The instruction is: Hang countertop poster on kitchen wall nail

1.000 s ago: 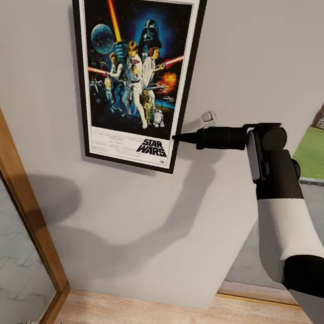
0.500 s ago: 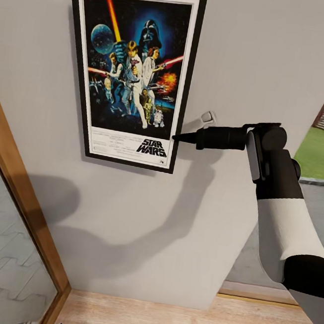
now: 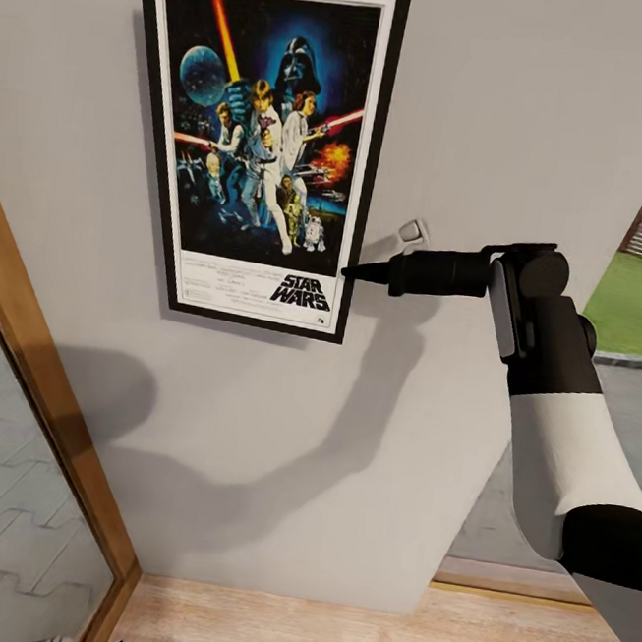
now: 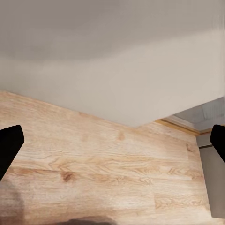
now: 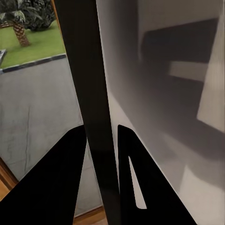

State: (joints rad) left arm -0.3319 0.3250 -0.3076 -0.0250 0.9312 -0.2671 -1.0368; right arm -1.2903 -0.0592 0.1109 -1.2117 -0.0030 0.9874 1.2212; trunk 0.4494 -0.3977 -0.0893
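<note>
The poster (image 3: 265,147) is held upright just off the grey wall (image 3: 521,115), its black frame edge running between my right fingers (image 5: 61,173) in the right wrist view. My right gripper (image 3: 351,273) is closed on that thin edge at the poster's lower right side, one finger on each face of the frame, with only the frame's thickness between them. Just above my right gripper, on the wall beside the frame, a small pale shape shows; I cannot tell what it is. My right arm (image 3: 549,404) reaches in from the side, and its shadow falls on the wall under the poster.

My left gripper (image 4: 112,140) hangs low, its two dark fingertips (image 4: 9,145) spread wide apart with nothing between them, over the light wooden floor (image 4: 103,168) at the foot of the wall. A wooden door frame (image 3: 46,401) runs diagonally well away from my right fingers.
</note>
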